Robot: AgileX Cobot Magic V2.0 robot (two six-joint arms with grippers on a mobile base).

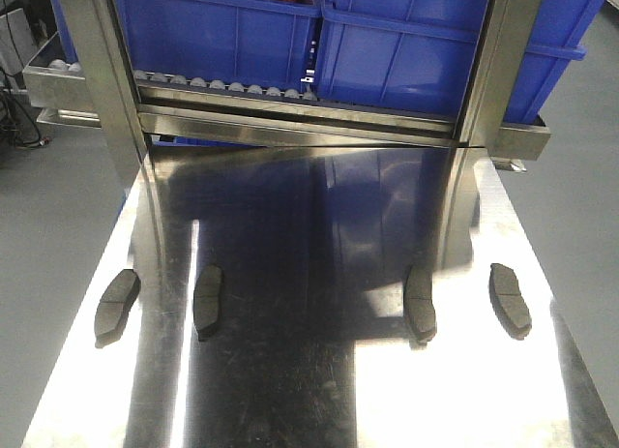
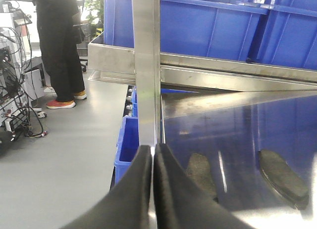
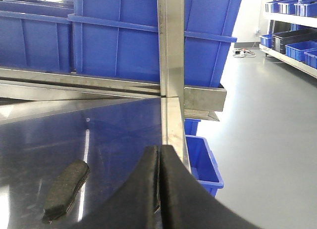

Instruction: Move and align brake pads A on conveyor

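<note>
Several dark grey brake pads A lie in a row on a shiny steel table (image 1: 290,390). From left to right there is one pad (image 1: 117,304), a second pad (image 1: 207,301), a third pad (image 1: 420,303) and the last pad (image 1: 510,298). My left gripper (image 2: 153,152) is shut and empty above the table's left edge, with two pads (image 2: 200,174) (image 2: 283,177) to its right. Over the right edge my right gripper (image 3: 159,151) is shut on nothing, and a pad (image 3: 65,189) lies to its left. The conveyor is behind the table.
A steel rack (image 1: 290,119) with upright posts (image 1: 111,90) (image 1: 484,71) carries large blue bins (image 1: 406,42) behind the table. Small blue bins stand on the floor beside the table's left edge (image 2: 126,145) and right edge (image 3: 203,164). A person (image 2: 62,46) stands far left.
</note>
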